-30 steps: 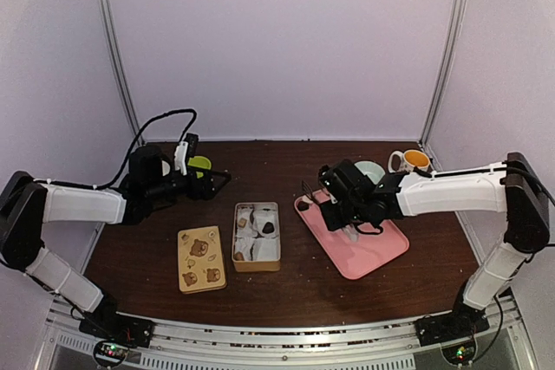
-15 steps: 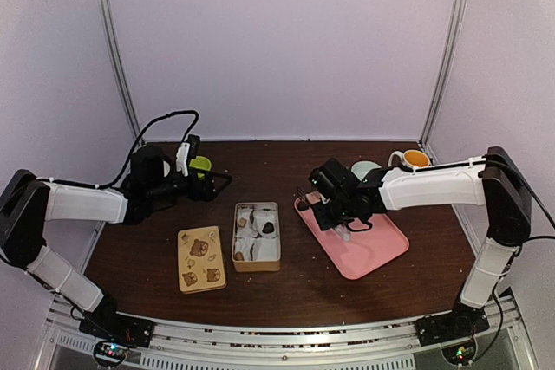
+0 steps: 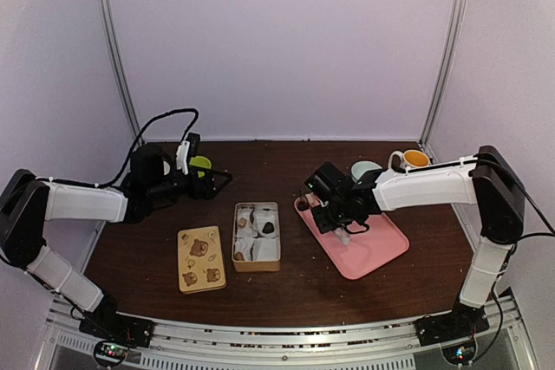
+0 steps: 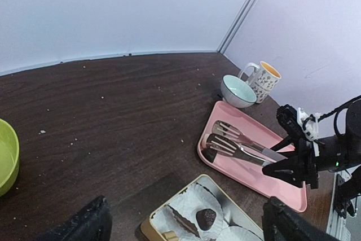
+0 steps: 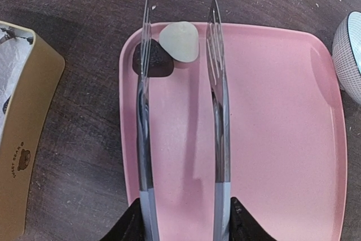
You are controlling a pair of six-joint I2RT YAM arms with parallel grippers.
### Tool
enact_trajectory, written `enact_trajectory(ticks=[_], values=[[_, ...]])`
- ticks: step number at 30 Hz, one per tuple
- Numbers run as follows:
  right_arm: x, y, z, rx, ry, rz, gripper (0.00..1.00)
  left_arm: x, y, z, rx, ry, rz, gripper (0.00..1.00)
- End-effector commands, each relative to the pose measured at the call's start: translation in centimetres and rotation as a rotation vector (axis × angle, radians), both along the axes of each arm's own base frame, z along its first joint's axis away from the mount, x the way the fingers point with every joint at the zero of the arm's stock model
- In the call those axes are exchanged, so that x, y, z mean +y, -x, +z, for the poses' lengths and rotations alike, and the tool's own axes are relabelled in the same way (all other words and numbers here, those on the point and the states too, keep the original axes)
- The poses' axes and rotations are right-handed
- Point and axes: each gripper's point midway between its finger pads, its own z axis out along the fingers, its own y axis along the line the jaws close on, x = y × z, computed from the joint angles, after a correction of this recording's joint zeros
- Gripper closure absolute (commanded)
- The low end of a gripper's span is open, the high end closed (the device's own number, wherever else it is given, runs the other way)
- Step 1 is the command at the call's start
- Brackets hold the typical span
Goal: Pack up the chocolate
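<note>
A dark chocolate [image 5: 153,64] and a pale rounded lump [image 5: 179,41] lie in the far left corner of the pink tray [image 5: 271,139]. My right gripper [image 5: 183,221] is shut on metal tongs [image 5: 215,100]. The tong tips are spread, the left tip over the dark chocolate and the pale lump between them. The open tan tin [image 3: 257,236] holds white paper cups and one dark chocolate [image 4: 206,217]. Its bear-printed lid [image 3: 200,257] lies to its left. My left gripper [image 3: 212,184] is open and empty, hovering at the back left.
A green bowl [image 3: 200,163] sits at the back left. A pale bowl [image 3: 364,169] and a mug [image 3: 409,160] stand behind the tray. Crumbs are scattered on the dark wooden table [image 3: 286,166].
My right gripper has carried the tongs leftward to the tray's far left corner, over the chocolate. The left arm has not moved.
</note>
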Motion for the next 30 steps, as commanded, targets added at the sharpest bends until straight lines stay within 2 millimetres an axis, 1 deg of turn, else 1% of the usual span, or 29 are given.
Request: enact_trajectory(ticks=[1,7,13,21,27,30], values=[[-0.2,-1.1,0.8,-0.040,0.010,-0.038,0.58,-0.6,-0.3,1.2,-0.029,0.022,-0.016,0.05],[-1.0,-1.3,0.4,-0.033,0.015,-0.072,0.60,-0.5,-0.3,1.3,-0.031,0.020,-0.015,0.05],[-1.2,-1.6,0.3,-0.009,-0.029,-0.080,0.63,-0.6,-0.3,1.3,-0.032,0.020,-0.016,0.05],[-1.6,-1.7,-0.2,0.009,-0.025,-0.081,0.66,-0.5,-0.2,1.2,-0.029,0.019,-0.016,0.04],[-1.5,-1.6,-0.5,0.021,-0.028,-0.079,0.66,-0.5,-0.3,1.4,-0.032,0.021,-0.016,0.04],[-1.5,-1.6,-0.7,0.027,-0.028,-0.078,0.63,-0.5,-0.2,1.3,-0.031,0.020,-0.016,0.04]])
